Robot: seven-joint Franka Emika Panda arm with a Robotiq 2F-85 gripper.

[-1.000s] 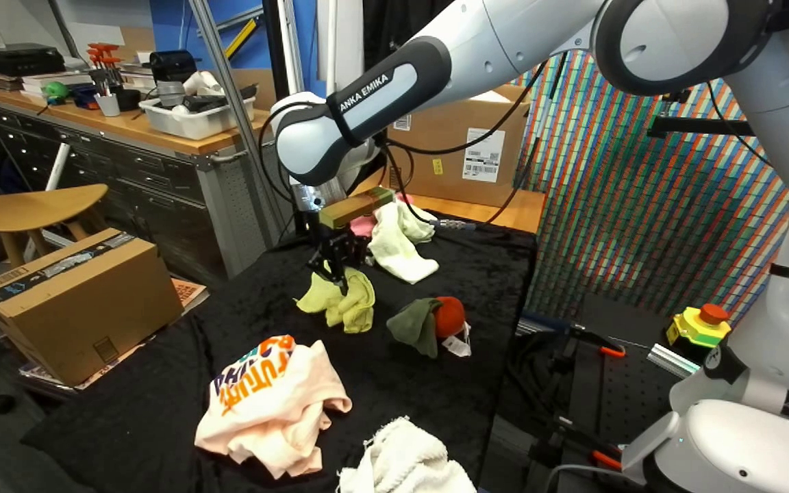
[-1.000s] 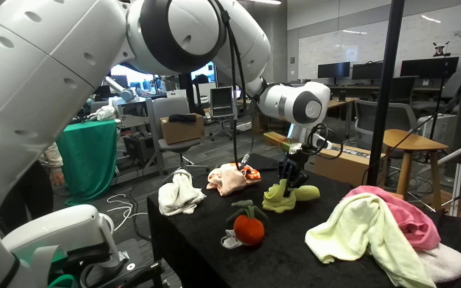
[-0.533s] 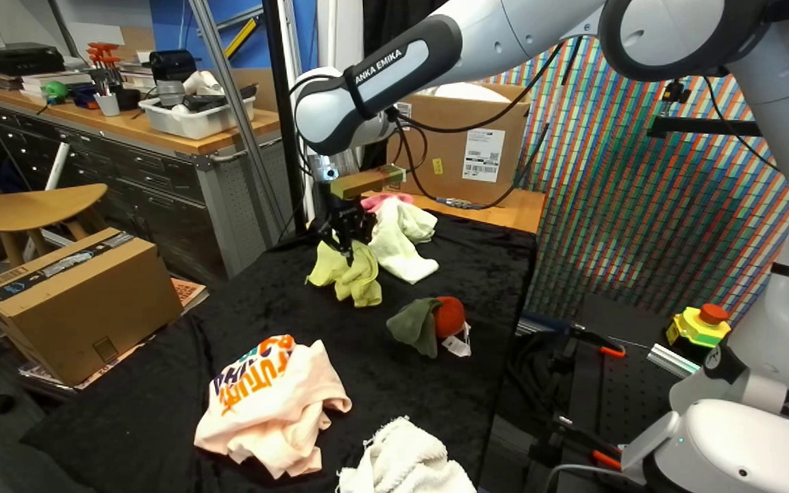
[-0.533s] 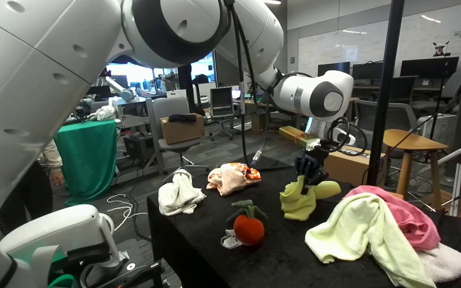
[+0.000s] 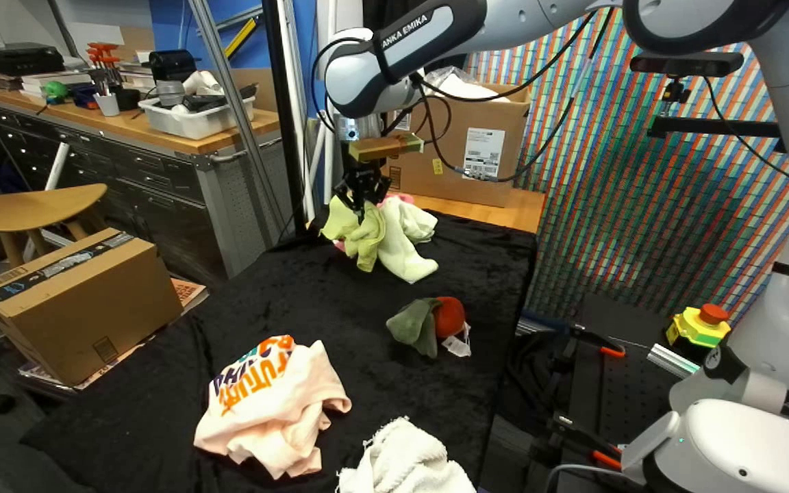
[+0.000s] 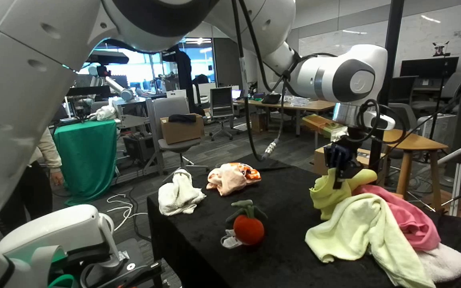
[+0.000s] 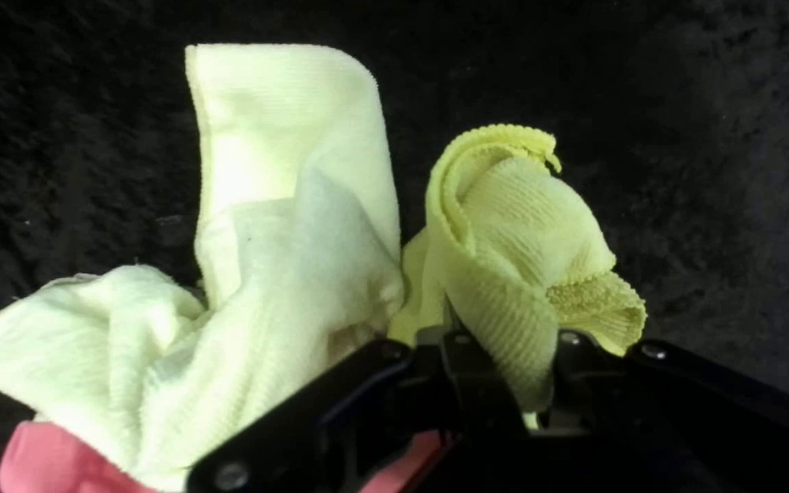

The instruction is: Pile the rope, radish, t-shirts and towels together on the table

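Jaws clamp bunched lime ribbed-cloth towel point(image 7: 497, 281) by pale-green/pink cloth pile point(image 6: 358, 224), nr edge of black-draped counter point(image 5: 483, 257), prob. to add it

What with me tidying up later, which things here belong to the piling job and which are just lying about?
For the job:
lime towel, held in the fingers
pale green towel
pink cloth
pale pinkish cloth
peach t-shirt
white towel
plush radish
Rope: none I can see

Lying about:
taped cardboard box
wooden stool
white bin
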